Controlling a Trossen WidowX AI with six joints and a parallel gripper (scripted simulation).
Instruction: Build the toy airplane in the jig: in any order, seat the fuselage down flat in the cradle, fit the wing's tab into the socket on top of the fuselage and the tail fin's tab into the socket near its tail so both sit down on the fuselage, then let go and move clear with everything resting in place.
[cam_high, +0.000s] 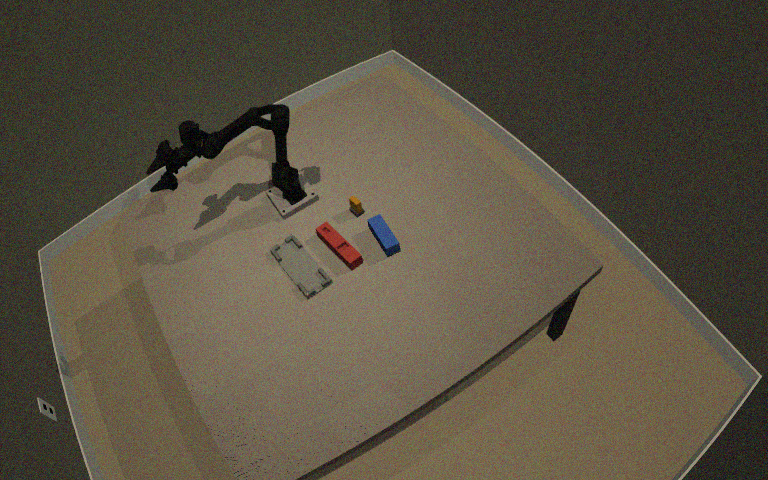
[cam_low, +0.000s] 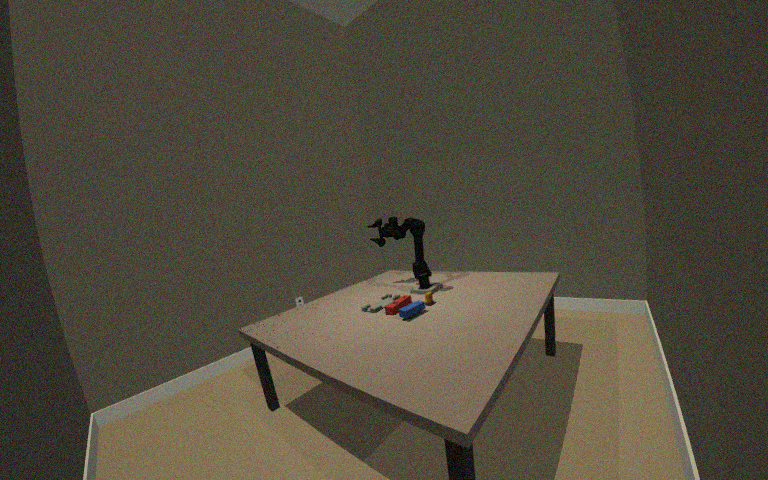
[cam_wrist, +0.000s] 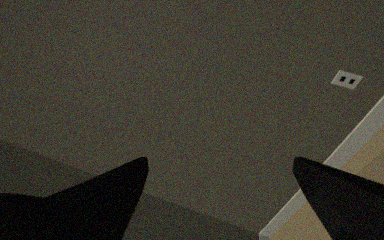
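Note:
The red fuselage (cam_high: 334, 240) (cam_low: 395, 307) lies on the table beside the cradle, with two sockets showing on its top. The grey-green cradle jig (cam_high: 299, 267) holds nothing; its corner blocks also show in the exterior view. The blue wing (cam_high: 384, 235) (cam_low: 411, 310) lies on the table on the other side of the fuselage; its tab is not visible. The small orange tail fin (cam_high: 355, 204) (cam_low: 428, 298) stands on the table near the arm's base. My gripper (cam_high: 150, 180) (cam_low: 370, 233) (cam_wrist: 218, 164) is wide open and empty, high up and well away from all the parts.
The arm's base plate (cam_high: 287, 212) (cam_low: 433, 289) is fixed to the table (cam_high: 430, 316) (cam_low: 419, 362) behind the parts. In the wrist view a wall socket (cam_wrist: 347, 80), the wall and a strip of floor show.

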